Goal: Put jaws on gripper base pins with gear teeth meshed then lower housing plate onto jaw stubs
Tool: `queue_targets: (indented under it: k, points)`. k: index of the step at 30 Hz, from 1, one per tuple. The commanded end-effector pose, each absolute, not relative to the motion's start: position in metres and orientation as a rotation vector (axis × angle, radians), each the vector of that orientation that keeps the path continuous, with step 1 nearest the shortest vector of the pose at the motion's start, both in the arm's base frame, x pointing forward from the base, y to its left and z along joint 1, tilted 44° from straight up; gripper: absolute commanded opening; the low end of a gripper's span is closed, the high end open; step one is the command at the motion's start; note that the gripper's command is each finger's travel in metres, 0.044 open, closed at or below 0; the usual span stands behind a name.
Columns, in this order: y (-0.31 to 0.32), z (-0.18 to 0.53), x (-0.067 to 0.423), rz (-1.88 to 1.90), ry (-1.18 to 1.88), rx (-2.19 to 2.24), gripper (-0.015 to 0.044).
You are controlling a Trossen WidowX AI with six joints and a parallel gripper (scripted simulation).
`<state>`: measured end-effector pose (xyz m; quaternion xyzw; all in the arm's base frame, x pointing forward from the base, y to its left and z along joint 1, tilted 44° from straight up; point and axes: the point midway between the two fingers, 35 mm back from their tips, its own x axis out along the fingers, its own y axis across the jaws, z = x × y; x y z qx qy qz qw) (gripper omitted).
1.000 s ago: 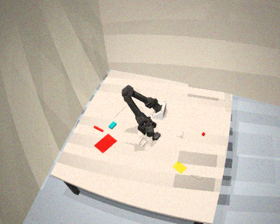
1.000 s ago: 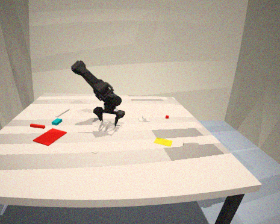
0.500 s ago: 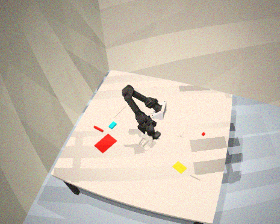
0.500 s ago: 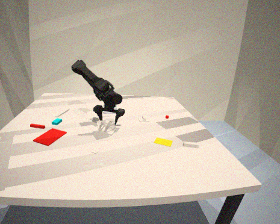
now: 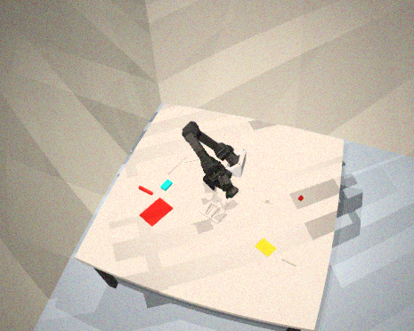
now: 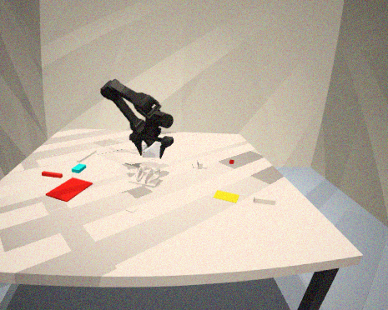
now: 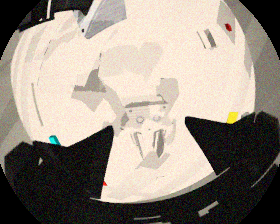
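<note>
The pale gripper base with its parts stands on the table below my hand. In the wrist view two round pin or stub ends show side by side on it. The two pale jaws extend from it roughly side by side, towards the bottom of that view. Pale parts on the pale table blur together; I cannot tell whether the teeth mesh or whether the housing plate sits level. My gripper is wide open and empty, above the assembly and apart from it.
A red sheet, a red bar and a cyan block lie left. A yellow piece, a pale bar and a small red cube lie right.
</note>
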<state>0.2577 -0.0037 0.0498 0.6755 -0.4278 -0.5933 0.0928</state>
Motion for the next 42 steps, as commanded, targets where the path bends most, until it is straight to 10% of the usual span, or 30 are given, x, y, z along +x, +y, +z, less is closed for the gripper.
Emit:
queue_targets:
  k: [1, 42]
  points:
    - [0.018, 0.064, 0.238, -1.766, -1.257, 2.018, 0.0440]
    - [0.039, 0.084, 0.207, -1.767, -1.266, 2.010, 0.0440]
